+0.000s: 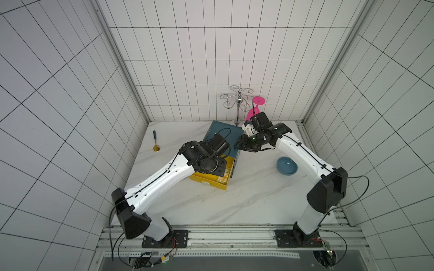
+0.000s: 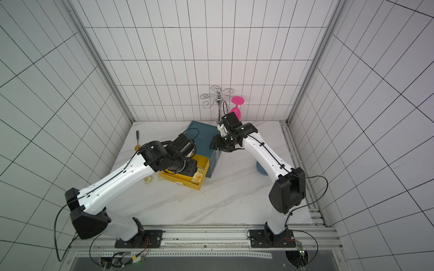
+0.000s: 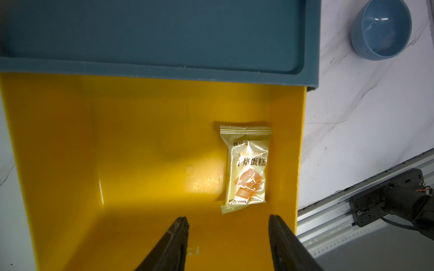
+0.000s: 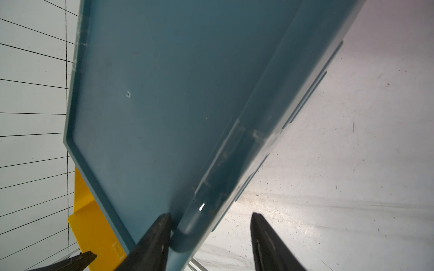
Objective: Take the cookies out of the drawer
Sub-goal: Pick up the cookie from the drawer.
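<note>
**Operator:** Status of the drawer?

**Technician:** Extended from the blue cabinet, interior open from above. One yellow cookie packet in view, flat on the drawer floor, lengthwise against the drawer's side wall nearer the bowl. Rest of the visible floor bare.

**Operator:** Left fingers?

**Technician:** Apart, nothing between them. Poised over the drawer close to its front wall, just short of the packet. Probably the approach to a pick, with the spread set to straddle the packet's narrow side.

**Operator:** Right fingers?

**Technician:** Apart, straddling a top corner of the cabinet above the drawer. Contact with the top rim on one side, clearance from the side panel on the other. No clamp. Likely purpose: bracing the cabinet against sliding on the bench during the reach into the drawer.

**Operator:** Precautions?

**Technician:** Align over the packet before descending. Watch for the outer finger striking the drawer wall. Treat the wrapper as thin and slippery. Cannot confirm further packets: part of the drawer hidden under the left arm in both top views.
</note>
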Available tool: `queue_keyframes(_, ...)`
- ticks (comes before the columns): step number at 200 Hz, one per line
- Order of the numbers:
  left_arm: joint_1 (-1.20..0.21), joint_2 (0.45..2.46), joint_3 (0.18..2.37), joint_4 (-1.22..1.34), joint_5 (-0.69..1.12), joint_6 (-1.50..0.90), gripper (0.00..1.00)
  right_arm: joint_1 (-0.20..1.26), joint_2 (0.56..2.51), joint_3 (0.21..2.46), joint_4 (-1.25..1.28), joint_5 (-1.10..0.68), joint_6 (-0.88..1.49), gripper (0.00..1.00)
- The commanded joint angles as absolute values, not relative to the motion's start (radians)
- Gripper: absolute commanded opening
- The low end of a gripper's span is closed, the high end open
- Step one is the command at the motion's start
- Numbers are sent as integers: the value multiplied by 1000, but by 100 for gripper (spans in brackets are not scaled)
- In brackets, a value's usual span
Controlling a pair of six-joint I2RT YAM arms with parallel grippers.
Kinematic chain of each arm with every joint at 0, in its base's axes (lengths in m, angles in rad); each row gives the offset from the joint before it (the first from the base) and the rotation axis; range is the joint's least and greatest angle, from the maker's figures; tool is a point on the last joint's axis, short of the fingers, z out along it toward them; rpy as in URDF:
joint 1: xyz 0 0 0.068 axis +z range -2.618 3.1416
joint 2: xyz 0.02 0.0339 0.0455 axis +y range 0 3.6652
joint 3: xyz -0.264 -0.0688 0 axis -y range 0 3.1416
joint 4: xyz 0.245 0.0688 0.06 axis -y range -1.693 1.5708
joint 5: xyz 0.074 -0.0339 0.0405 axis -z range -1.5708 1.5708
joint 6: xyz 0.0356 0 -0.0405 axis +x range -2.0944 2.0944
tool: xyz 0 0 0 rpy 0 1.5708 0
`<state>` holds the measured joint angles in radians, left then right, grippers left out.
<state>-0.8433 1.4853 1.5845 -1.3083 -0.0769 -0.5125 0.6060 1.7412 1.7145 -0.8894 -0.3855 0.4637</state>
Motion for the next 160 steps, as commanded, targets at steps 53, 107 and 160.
queue_keyframes(53,-845,1556,1513,-1168,-126,-560,53,584,1770,1699,-947,-351,462,57)
queue_keyframes(107,-842,1576,1499,-1108,-175,-590,52,584,1770,1695,-947,-348,459,56)
queue_keyframes(160,-835,1627,1505,-1085,-160,-590,48,584,1772,1697,-947,-347,459,56)
